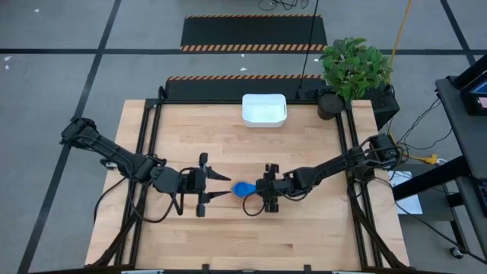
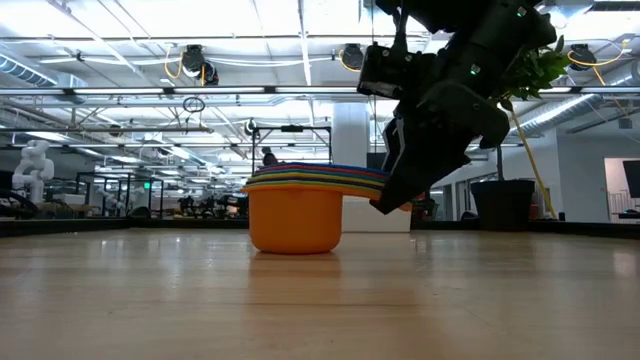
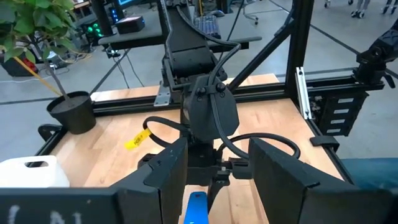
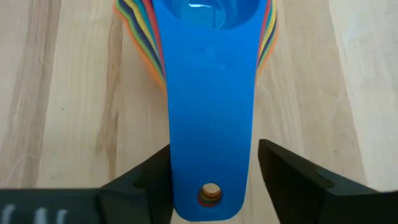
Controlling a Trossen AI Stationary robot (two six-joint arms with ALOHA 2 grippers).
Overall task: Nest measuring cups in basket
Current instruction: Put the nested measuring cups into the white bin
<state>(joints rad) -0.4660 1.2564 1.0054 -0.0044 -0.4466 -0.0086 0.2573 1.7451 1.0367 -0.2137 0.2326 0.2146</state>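
Seven measuring cups (image 4: 208,93) nested | blue handle topmost | orange outermost

Black jointed arms, looping cables, angular pincers

The table (image 1: 228,236) is pale wood in jointed strips, smooth with a soft sheen. The nested measuring cups (image 4: 210,93) look like smooth, slightly glossy plastic, the top one bright blue, the lowest orange. The basket (image 1: 264,109) is smooth white plastic. The table's frame (image 3: 249,93) is matt black metal.
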